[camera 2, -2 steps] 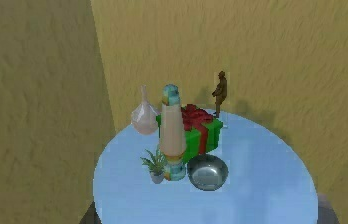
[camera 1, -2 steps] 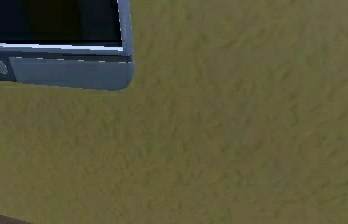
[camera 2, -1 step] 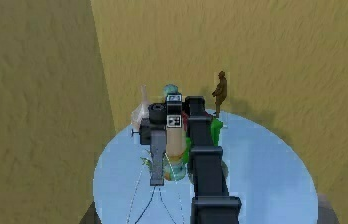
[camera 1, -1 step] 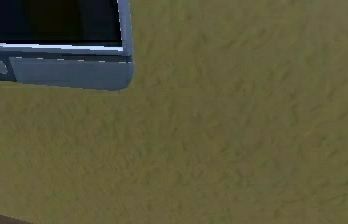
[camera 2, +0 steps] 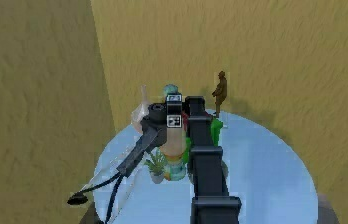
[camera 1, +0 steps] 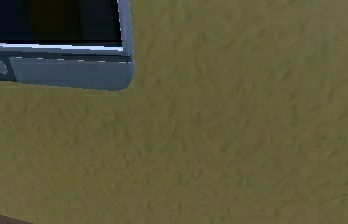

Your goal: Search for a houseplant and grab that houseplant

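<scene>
On a round pale-blue table [camera 2: 272,170] in the arm side view stands a green leafy houseplant [camera 2: 172,155] in a light pot, right beside the dark arm bar [camera 2: 208,170]. More green leaves [camera 2: 215,130] show on the bar's other side. The two white marker squares [camera 2: 173,110] sit above the plant, and the gripper [camera 2: 144,124] reaches left of them over the tabletop. With the plant and other items at and behind it, I cannot tell whether it holds anything.
A small brown statuette [camera 2: 220,92] stands at the table's far edge, with a teal object [camera 2: 169,91] near the markers. The gripper's dark finger reaches over the table's left rim. Yellow-olive walls [camera 2: 282,50] meet in a corner behind. The forward view faces a close wall [camera 1: 232,120] with a screen's corner [camera 1: 72,60].
</scene>
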Available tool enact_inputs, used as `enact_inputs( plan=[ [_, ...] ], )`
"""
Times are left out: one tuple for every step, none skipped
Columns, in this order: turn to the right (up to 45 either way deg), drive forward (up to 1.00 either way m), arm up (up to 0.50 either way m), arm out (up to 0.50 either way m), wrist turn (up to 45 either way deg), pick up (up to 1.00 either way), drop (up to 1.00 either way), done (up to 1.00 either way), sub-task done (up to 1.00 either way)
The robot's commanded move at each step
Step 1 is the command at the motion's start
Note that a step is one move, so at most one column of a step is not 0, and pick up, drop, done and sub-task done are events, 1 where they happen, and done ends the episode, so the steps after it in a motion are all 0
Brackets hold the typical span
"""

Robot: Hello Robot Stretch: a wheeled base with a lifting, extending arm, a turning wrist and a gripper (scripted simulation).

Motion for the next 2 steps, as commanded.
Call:
enact_inputs(
  plan=[
    [0.0, 0.0, 0.0, 0.0, 45.0, 0.0, 0.0, 0.0, 0.0],
    [0.0, 0.0, 0.0, 0.0, 45.0, 0.0, 0.0, 0.0, 0.0]
  ],
)
